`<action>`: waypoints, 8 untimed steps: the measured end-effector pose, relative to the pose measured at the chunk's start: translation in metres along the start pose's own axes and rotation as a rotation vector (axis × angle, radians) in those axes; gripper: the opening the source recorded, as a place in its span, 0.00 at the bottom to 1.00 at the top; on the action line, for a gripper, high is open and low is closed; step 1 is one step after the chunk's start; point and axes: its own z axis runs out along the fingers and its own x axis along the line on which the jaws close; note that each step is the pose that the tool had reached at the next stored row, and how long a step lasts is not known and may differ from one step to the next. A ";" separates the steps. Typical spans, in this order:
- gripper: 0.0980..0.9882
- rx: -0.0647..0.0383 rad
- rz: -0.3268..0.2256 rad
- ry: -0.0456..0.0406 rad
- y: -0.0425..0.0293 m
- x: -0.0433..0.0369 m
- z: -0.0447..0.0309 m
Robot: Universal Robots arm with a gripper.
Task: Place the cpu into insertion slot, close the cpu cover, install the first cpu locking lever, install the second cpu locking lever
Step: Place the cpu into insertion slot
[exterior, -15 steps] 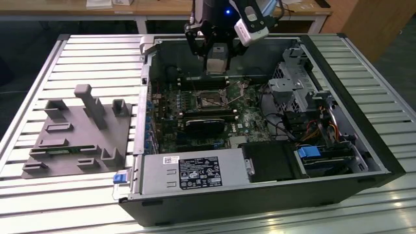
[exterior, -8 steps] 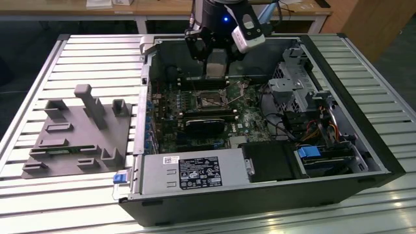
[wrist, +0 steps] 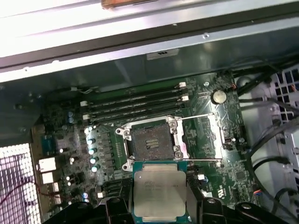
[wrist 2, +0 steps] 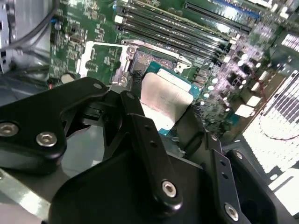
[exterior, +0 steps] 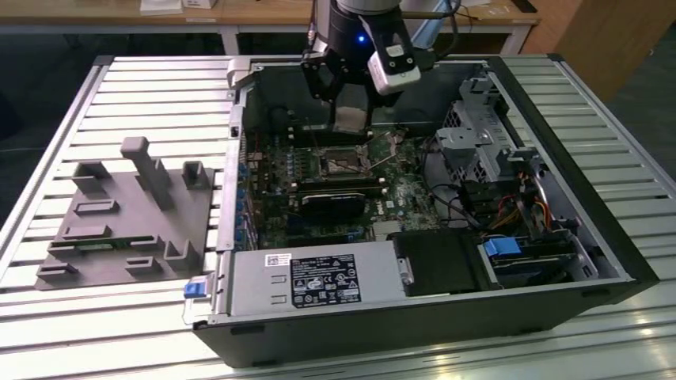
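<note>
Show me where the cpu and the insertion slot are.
cpu [wrist: 160,191], first wrist view, middle of its silvery top.
insertion slot [wrist: 152,142], first wrist view, its dark centre.

Silver-topped square cpu [wrist: 160,191] aloft, just beside the uncovered, dark-centred insertion slot [wrist: 150,142]

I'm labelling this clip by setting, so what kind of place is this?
Probably a robotics lab or workshop bench: an open PC case sits on a slatted metal table, a grey fixture lies beside it, and the end effector holds a cpu above the motherboard.
</note>
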 end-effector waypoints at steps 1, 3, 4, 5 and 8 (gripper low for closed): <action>0.49 0.000 0.018 -0.0013 -0.0001 0.0000 0.0007; 0.49 -0.001 0.054 -0.0037 -0.0001 0.0000 0.0016; 0.49 -0.001 0.072 -0.0048 -0.0001 0.0000 0.0020; 0.49 -0.001 0.090 -0.0061 -0.0002 -0.0001 0.0025; 0.49 -0.002 0.145 -0.0098 -0.0003 -0.0001 0.0039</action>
